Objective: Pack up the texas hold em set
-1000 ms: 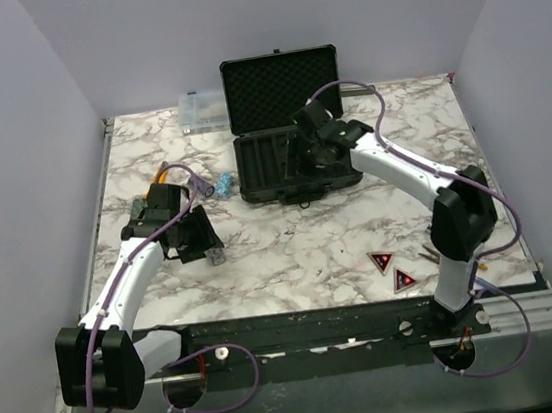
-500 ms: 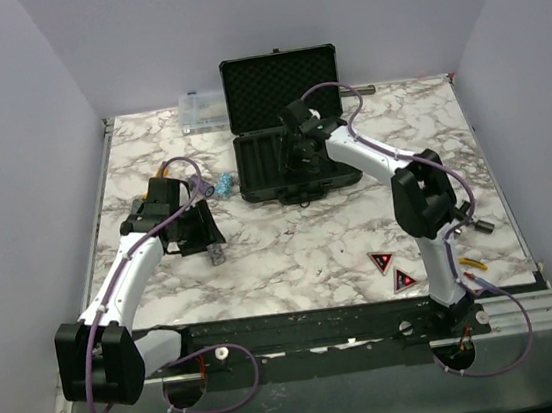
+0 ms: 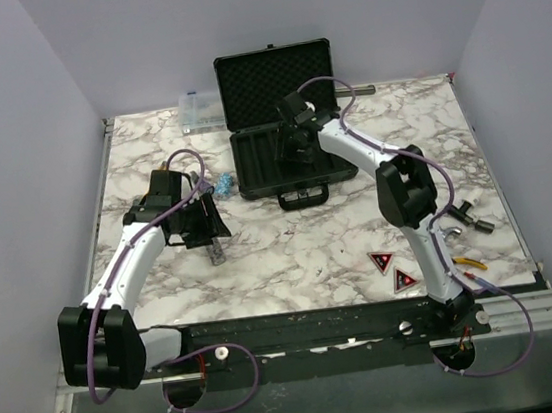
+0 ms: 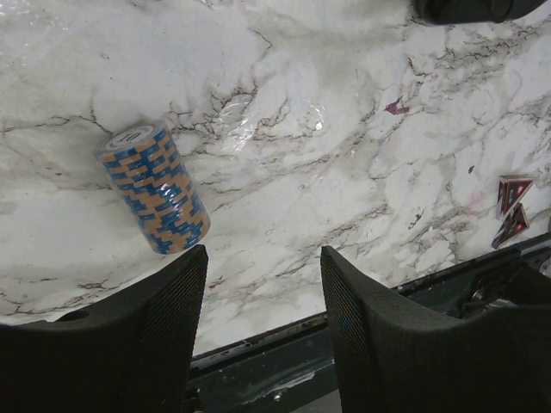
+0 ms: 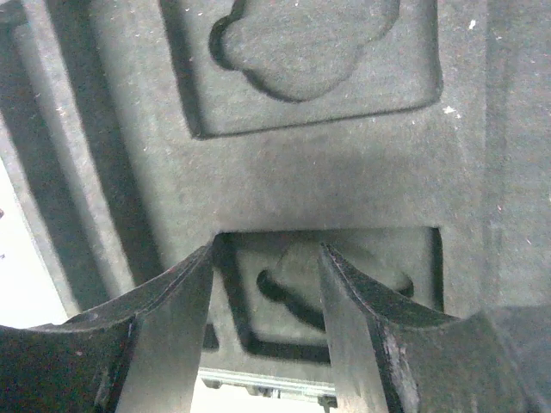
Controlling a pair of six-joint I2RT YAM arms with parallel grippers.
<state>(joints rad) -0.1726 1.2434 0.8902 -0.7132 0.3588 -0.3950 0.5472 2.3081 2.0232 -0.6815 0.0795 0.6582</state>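
Observation:
The black briefcase [image 3: 251, 164] lies open at the back centre, its foam lid [image 3: 275, 78] upright. My right gripper [image 3: 295, 152] hovers low over the slotted tray [image 5: 284, 181], open, with only foam recesses between its fingers [image 5: 172, 335]. One blue-and-tan chip stack [image 4: 155, 189] lies tilted on the marble, just ahead and to the left of my open, empty left gripper [image 4: 263, 267]. From above, this stack [image 3: 216, 255] sits beside the left gripper [image 3: 209, 233]. Another blue chip stack [image 3: 224, 183] lies left of the case. Two red-black triangles [image 3: 380, 261] rest near the front right.
A clear plastic organiser box [image 3: 202, 110] stands at the back left. Pliers [image 3: 466, 213] and a yellow-handled tool [image 3: 472, 263] lie by the right arm's base. The case handle [image 3: 300, 196] sticks out toward the front. The table's front rail [image 4: 284, 361] is close below the left gripper.
The right arm folded its elbow inward, and its gripper slid left over the tray with jaws slightly narrower. The left arm shifted a little back and right. The pliers came into view.

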